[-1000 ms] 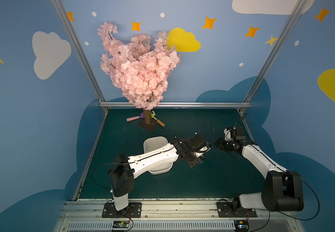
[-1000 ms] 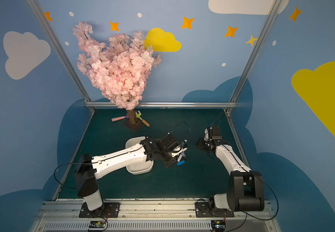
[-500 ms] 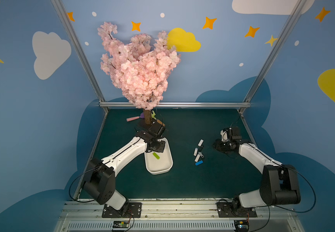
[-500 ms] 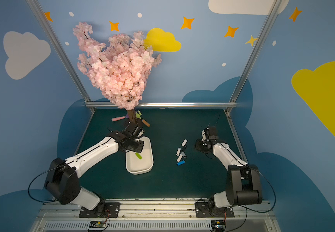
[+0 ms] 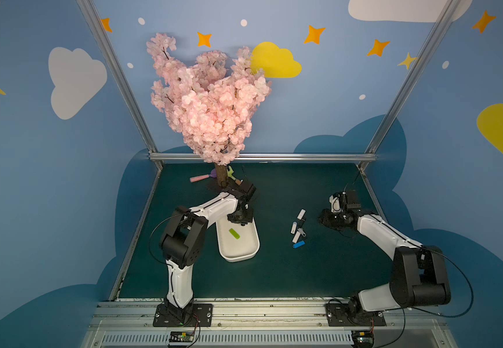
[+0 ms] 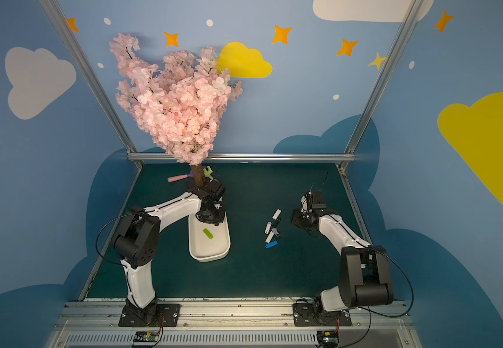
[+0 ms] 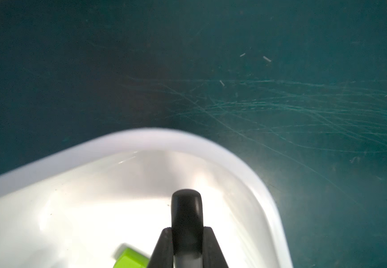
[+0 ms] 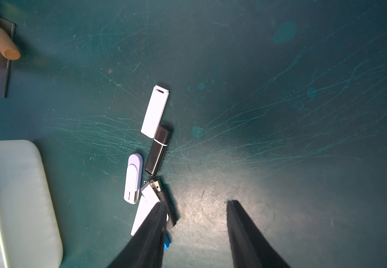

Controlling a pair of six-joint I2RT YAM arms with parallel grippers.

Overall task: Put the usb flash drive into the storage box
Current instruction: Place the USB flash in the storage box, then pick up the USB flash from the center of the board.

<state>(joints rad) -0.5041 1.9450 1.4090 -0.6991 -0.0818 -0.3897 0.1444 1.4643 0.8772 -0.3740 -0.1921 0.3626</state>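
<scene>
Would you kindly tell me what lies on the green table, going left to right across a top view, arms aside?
pink stick → storage box, with the green flash drive inside → cluster of loose flash drives

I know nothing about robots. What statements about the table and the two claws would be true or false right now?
1. A green drive lies inside the box. True.
2. The left gripper holds a drive. True: it holds a black one, over the box.
3. The blue drive is in the box. False: it lies on the mat beside the white and black drives.
4. The right gripper is open. True.
</scene>
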